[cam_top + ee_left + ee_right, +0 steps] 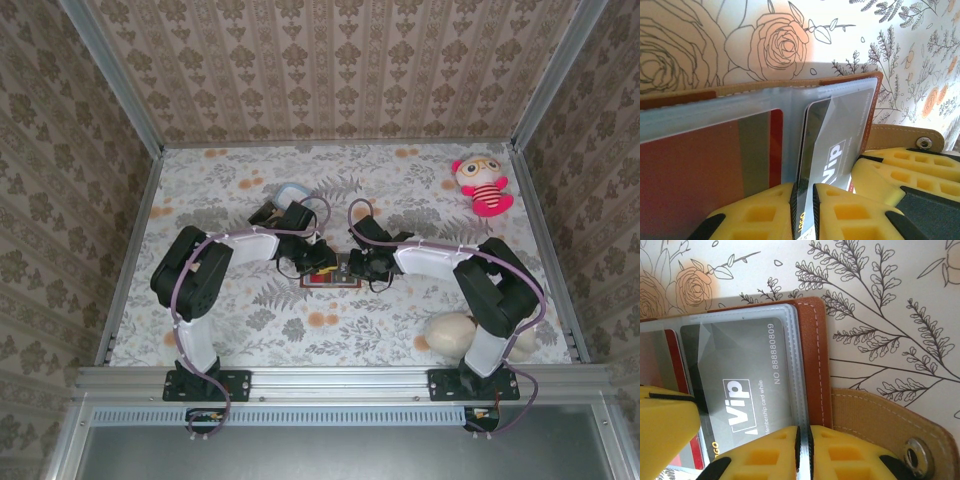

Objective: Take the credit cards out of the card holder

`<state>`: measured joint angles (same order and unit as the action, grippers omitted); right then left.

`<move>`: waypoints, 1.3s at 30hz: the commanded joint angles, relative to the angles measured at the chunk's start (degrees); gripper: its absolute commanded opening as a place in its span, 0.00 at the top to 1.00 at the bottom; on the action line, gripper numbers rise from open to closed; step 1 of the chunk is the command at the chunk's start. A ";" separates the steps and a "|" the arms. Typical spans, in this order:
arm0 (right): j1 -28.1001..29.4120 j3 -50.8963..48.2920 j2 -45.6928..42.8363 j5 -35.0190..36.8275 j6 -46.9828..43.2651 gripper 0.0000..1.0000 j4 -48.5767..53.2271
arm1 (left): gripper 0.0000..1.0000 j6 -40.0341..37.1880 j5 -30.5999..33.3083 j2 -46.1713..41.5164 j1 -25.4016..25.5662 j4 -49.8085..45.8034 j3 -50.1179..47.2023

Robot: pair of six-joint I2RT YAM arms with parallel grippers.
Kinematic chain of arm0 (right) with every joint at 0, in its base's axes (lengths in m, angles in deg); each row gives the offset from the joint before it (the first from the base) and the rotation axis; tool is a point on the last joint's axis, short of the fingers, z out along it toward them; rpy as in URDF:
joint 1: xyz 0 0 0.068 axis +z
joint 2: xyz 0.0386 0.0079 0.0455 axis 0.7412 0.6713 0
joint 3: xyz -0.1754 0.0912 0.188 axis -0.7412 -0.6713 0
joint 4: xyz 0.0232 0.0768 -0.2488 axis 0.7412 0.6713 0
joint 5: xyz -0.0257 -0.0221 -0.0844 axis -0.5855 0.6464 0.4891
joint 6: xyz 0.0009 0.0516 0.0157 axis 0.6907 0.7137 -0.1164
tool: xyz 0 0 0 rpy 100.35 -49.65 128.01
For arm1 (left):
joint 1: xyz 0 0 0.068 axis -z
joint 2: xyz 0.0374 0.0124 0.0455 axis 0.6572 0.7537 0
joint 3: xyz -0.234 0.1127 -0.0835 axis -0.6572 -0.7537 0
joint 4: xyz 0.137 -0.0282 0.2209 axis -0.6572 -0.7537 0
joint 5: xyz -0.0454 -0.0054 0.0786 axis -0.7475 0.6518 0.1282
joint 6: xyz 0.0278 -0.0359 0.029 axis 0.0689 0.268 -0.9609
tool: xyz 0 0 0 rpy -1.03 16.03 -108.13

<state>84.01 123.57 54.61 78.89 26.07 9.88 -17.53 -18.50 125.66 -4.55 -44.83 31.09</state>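
Note:
The brown card holder lies open on the floral tabletop between both grippers. Its clear plastic sleeves hold a grey VIP card and a red card. My left gripper is partly open around the near edge of the grey card, which tilts partly out of its sleeve. My right gripper is slightly open at the clear sleeve edges beside the holder's brown border. The grey VIP card lies just left of those fingers. In the top view the left gripper and right gripper almost touch over the holder.
The holder's tan strap with a metal snap lies to the right. A pink plush doll sits at the back right. A beige rounded object rests near the right arm's base. Patterned walls ring the table.

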 commanded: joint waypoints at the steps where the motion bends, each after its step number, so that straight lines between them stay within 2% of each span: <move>1: -0.25 -0.22 0.87 -2.02 -0.12 0.84 -2.44 | 0.81 0.56 -0.49 0.85 -0.35 0.00 -1.14; 10: -0.50 -0.33 1.27 -1.94 0.21 0.85 -2.56 | 0.77 -4.64 7.47 -0.60 0.07 -7.52 0.06; 17: -1.45 -1.73 1.93 -5.82 0.38 0.86 -6.12 | 0.77 -3.63 5.38 1.47 0.02 -4.40 -0.94; 31: -1.82 -1.30 4.11 -9.72 0.57 0.87 -7.95 | 0.84 -0.72 -1.63 0.80 -1.03 3.09 -2.93; 39: -1.86 -1.05 4.67 -13.60 0.21 0.87 -9.48 | 0.84 -0.52 -3.19 1.06 -1.49 3.85 -2.66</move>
<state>81.06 122.63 56.67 70.67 26.09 3.04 -19.01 -18.41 125.23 -6.81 -42.47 28.95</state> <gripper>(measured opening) 0.132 0.160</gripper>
